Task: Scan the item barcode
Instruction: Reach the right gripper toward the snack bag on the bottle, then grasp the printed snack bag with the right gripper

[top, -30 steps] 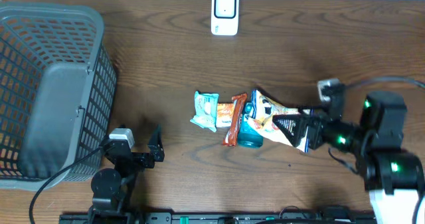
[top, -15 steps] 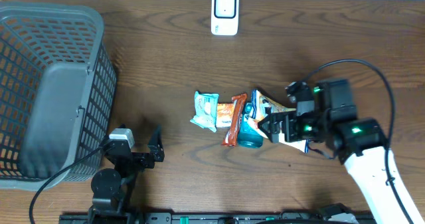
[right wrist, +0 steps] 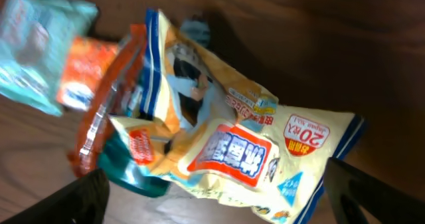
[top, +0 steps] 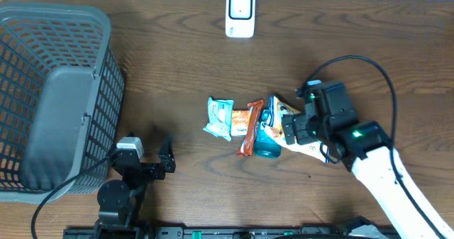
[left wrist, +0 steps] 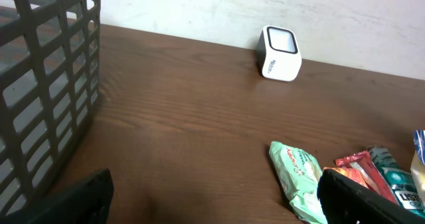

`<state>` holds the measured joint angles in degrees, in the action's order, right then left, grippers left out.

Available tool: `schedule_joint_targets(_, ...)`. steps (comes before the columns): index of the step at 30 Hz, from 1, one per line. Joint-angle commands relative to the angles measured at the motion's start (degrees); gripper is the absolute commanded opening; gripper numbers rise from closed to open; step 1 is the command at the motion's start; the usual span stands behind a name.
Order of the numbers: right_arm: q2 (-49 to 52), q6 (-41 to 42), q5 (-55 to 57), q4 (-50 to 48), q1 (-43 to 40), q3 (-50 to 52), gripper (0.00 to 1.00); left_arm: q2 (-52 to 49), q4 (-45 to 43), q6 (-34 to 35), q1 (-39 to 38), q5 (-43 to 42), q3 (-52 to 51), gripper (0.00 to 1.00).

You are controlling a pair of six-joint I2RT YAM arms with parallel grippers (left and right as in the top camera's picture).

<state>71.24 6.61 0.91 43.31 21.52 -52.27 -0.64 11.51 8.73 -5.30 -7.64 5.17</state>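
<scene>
A small pile of packets lies mid-table: a yellow snack bag [top: 285,118] with blue edges, a teal item [top: 265,142], a red-orange packet [top: 248,129] and a mint-green packet [top: 220,118]. My right gripper [top: 296,131] hovers open over the yellow bag [right wrist: 239,144], which lies below the two spread fingers [right wrist: 80,197]. I cannot tell whether they touch it. The white barcode scanner [top: 240,13] stands at the far edge. My left gripper [top: 149,152] rests open near the front left and holds nothing.
A large grey mesh basket [top: 42,90] fills the left side of the table, close to my left gripper. In the left wrist view the scanner [left wrist: 280,53] stands far ahead, with the mint packet [left wrist: 299,177] to the right.
My right arm has come down and turned, and its open gripper is still over the yellow bag. The packets and the left arm have not moved.
</scene>
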Motion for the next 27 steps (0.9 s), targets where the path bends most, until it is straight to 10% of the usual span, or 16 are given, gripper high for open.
schedule_joint_targets(1, 3.3, -3.1, 1.4, -0.2, 1.0, 1.9, 0.95, 0.0, 0.3, -0.8, 0.3, -0.9, -1.4, 0.98)
schedule_joint_targets(21, 25.4, -6.6, 30.7, -8.7, 13.7, 8.2, 0.94, 0.0, 0.4, -0.8, 0.3, -0.9, -1.4, 0.98)
schedule_joint_targets(24, 28.3, -7.8, 30.7, -10.1, 13.7, 8.2, 0.70, 0.0, 0.3, -0.8, 0.3, -0.9, -1.4, 0.98)
schedule_joint_targets(27, 29.2, -7.8, 30.7, -10.4, 13.7, 8.2, 0.17, 0.0, 0.4, -0.8, 0.3, -0.9, -1.4, 0.98)
